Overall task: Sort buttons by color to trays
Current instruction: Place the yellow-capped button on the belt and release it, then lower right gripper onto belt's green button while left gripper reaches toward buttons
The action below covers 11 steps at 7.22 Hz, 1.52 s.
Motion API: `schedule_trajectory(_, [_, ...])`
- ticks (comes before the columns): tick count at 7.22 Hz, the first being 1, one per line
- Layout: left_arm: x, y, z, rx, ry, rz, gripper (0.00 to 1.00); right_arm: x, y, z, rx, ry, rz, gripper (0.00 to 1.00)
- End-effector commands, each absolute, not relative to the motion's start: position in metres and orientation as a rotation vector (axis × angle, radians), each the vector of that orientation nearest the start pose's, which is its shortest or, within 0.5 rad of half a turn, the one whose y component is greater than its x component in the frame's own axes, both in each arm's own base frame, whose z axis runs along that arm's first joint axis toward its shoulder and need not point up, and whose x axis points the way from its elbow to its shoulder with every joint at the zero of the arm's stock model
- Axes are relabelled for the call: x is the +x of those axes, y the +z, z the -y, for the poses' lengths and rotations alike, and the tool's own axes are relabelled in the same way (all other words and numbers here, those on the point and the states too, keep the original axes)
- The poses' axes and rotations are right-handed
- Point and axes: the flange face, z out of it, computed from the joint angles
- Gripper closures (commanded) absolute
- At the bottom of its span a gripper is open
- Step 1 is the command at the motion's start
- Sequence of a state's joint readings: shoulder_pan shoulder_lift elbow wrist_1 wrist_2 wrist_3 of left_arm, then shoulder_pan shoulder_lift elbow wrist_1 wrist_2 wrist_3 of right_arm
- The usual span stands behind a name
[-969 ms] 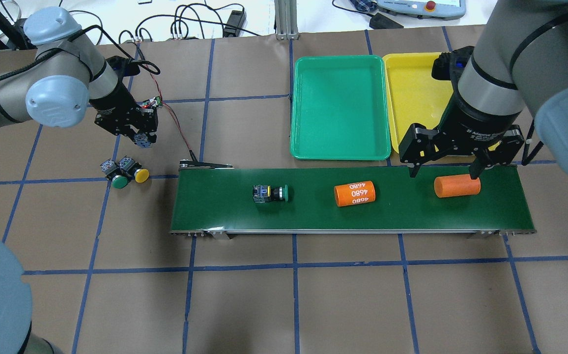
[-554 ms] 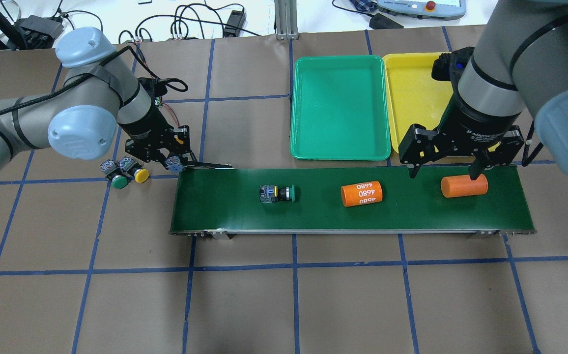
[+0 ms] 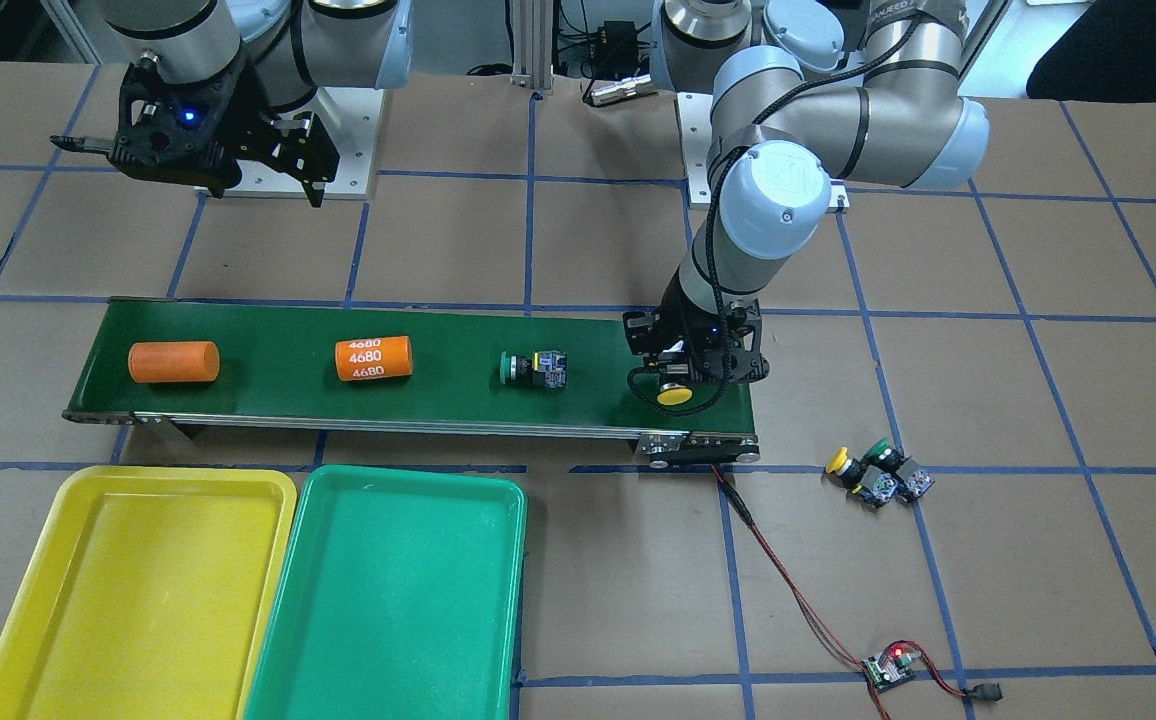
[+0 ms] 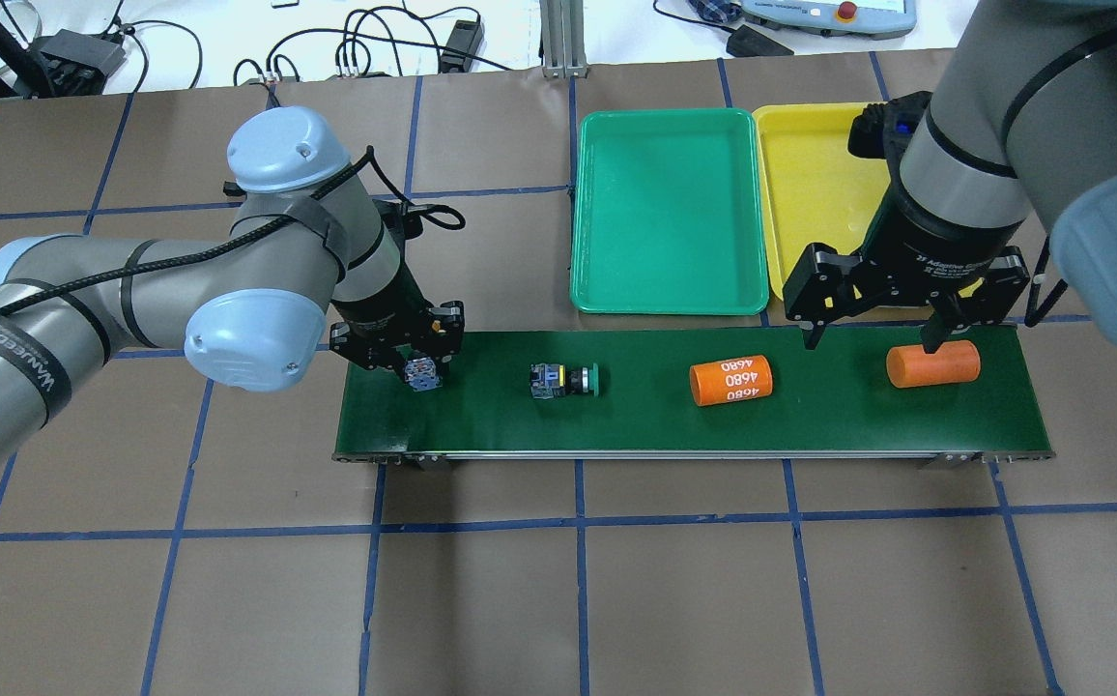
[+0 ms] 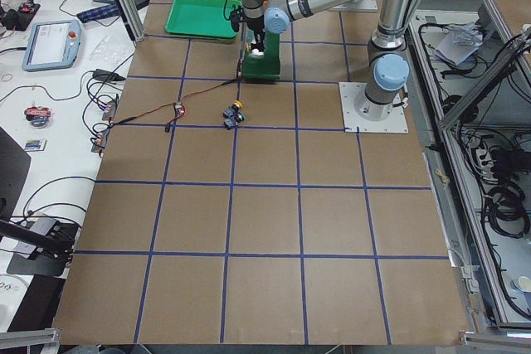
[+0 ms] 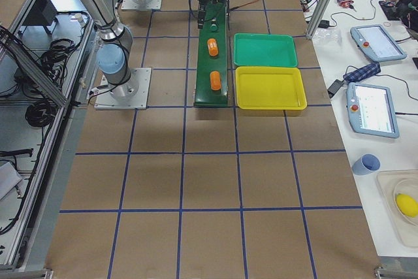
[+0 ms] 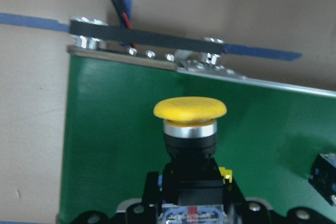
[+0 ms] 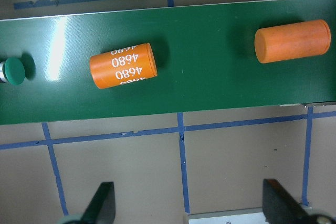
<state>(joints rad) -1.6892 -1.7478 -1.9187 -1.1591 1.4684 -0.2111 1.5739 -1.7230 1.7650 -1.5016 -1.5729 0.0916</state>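
Observation:
My left gripper (image 4: 420,372) is shut on a yellow button (image 7: 190,124) and holds it by its black body over the conveyor's left end, also seen in the front view (image 3: 675,392). A green button (image 4: 563,380) lies on its side on the belt. A yellow button (image 3: 843,463) and a green button (image 3: 878,452) sit together on the table beyond the belt's left end; my left arm hides them in the overhead view. My right gripper (image 4: 873,340) is open and empty above the belt's right end. The green tray (image 4: 670,307) and yellow tray (image 4: 810,174) are empty.
The dark-green conveyor belt (image 4: 665,425) carries an orange cylinder marked "4680" (image 4: 730,380) and a plain orange cylinder (image 4: 932,365) below my right gripper. A red-black wire (image 3: 778,570) runs from the belt's left end to a small circuit board (image 3: 888,668).
My left arm has carried the yellow button rightward from above the table to over the belt's left end. The green button and both cylinders have moved right on the belt. The right gripper is unmoved.

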Motion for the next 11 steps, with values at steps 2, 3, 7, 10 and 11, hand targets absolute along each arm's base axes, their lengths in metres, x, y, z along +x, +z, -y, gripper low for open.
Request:
schedule_trajectory(2, [-0.209, 0.247, 0.483, -0.077, 0.113, -3.237, 0.12, 0.135, 0.456, 0.415, 0.14, 0.174, -3.137, 0.0])
schedule_trajectory(3, [-0.208, 0.252, 0.486, -0.081, 0.098, -3.248, 0.0, 0.134, 0.456, 0.415, 0.14, 0.173, -3.14, 0.0])
schedule_trajectory(7, [-0.067, 0.369, 0.555, -0.215, 0.073, -3.279, 0.0, 0.135, 0.452, 0.435, 0.171, 0.064, -3.131, 0.0])
schedule_trajectory(10, [0.055, 0.299, 0.595, -0.252, 0.054, -3.285, 0.0, 0.138, 0.44, 0.434, 0.737, 0.081, -3.047, 0.0])
schedule_trajectory(11, [0.076, 0.278, 0.607, -0.289, 0.056, -3.285, 0.0, 0.138, 0.436, 0.433, 0.917, 0.091, -3.002, 0.0])
